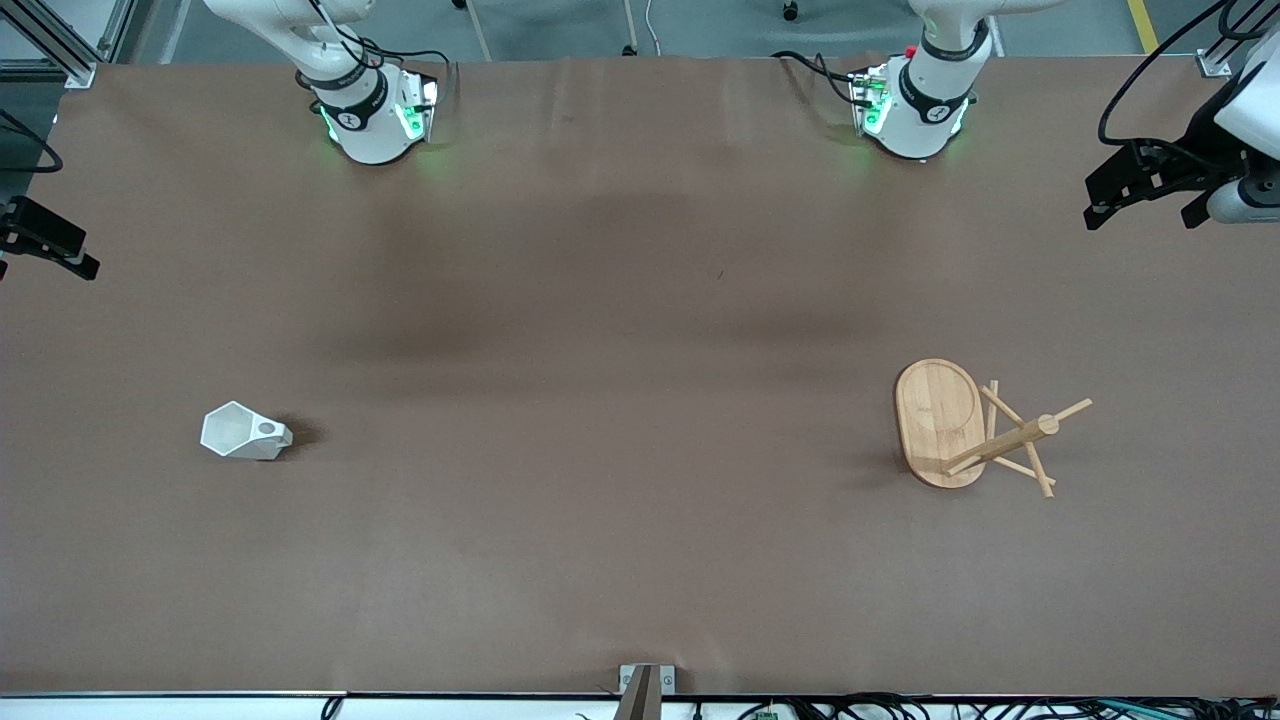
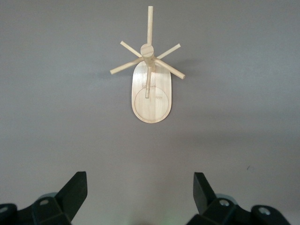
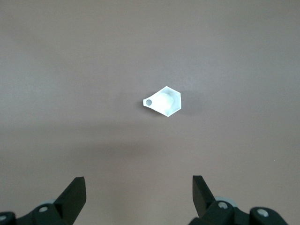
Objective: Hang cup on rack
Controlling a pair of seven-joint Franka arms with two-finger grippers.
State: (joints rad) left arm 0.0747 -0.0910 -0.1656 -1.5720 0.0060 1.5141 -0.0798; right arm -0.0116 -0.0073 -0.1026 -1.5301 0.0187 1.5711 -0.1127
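Note:
The white faceted cup [image 1: 245, 432] lies on its side on the brown table toward the right arm's end, its round hole facing up. It also shows in the right wrist view [image 3: 163, 101]. The wooden rack [image 1: 960, 425] stands upright toward the left arm's end, on its oval base with slanted pegs. It also shows in the left wrist view [image 2: 151, 93]. My left gripper [image 2: 139, 187] is open and empty, held high at the table's edge [image 1: 1145, 212], well away from the rack. My right gripper [image 3: 138, 190] is open and empty, high at the other edge [image 1: 45, 245], away from the cup.
The brown table [image 1: 620, 330] spreads between cup and rack with nothing else on it. The two arm bases [image 1: 375, 120] [image 1: 915, 110] stand along the edge farthest from the front camera. A small bracket [image 1: 645, 685] sits at the nearest edge.

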